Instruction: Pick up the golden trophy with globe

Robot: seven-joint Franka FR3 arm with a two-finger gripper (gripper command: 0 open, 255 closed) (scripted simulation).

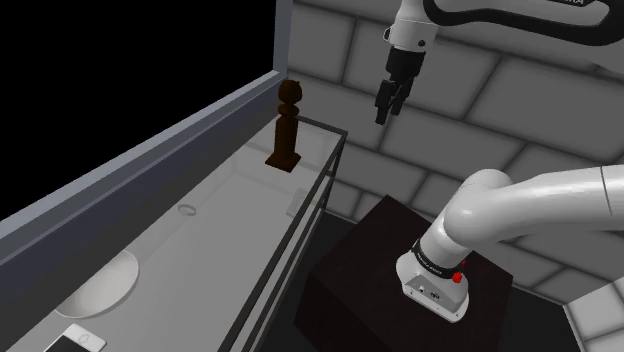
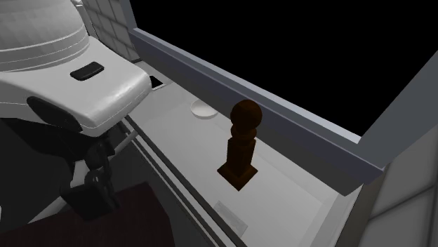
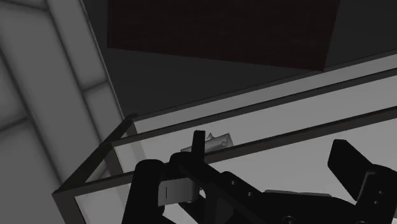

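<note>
Arm (image 1: 540, 195): high, off desk's (image 1: 220, 230) far end.
Tool (image 1: 385, 112): fingers apart, empty.
Trophy (image 1: 287, 125): dark brown, upright, far desk end.

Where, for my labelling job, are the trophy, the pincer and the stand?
trophy (image 1: 286, 130): shoulder view, on its dark brown column.
pincer (image 1: 388, 112): shoulder view, midway between its fingertips.
stand (image 1: 370, 245): shoulder view, on its dark top face.

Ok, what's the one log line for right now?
hand: open, empty, up in the air | trophy: dark brown, upright on counter, not touched | pickup: not yet done
</note>
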